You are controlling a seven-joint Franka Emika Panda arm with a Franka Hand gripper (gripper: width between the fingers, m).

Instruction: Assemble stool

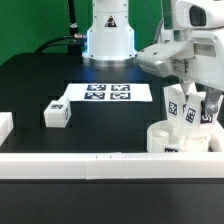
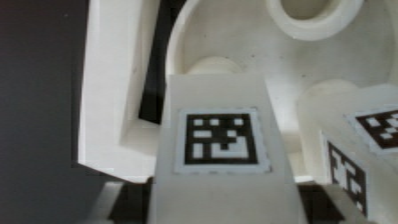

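Note:
The round white seat [image 1: 170, 141] lies at the exterior view's lower right, against the front rail. My gripper [image 1: 186, 92] is above it, shut on an upright white leg [image 1: 175, 106] with a black-and-white tag. The leg's lower end reaches the seat's top. A second tagged leg [image 1: 208, 110] stands in the seat beside it. A third leg [image 1: 57, 113] lies loose on the black table at the left. In the wrist view the held leg [image 2: 222, 140] fills the middle between my gripper's [image 2: 222, 196] fingers. The second leg [image 2: 374, 140] and the seat [image 2: 240, 35] with an open socket show beyond it.
The marker board [image 1: 105, 93] lies flat mid-table before the robot base [image 1: 108, 40]. A long white rail [image 1: 70, 165] runs along the front edge and also shows in the wrist view [image 2: 111, 100]. A short white block [image 1: 5, 126] sits at the left edge.

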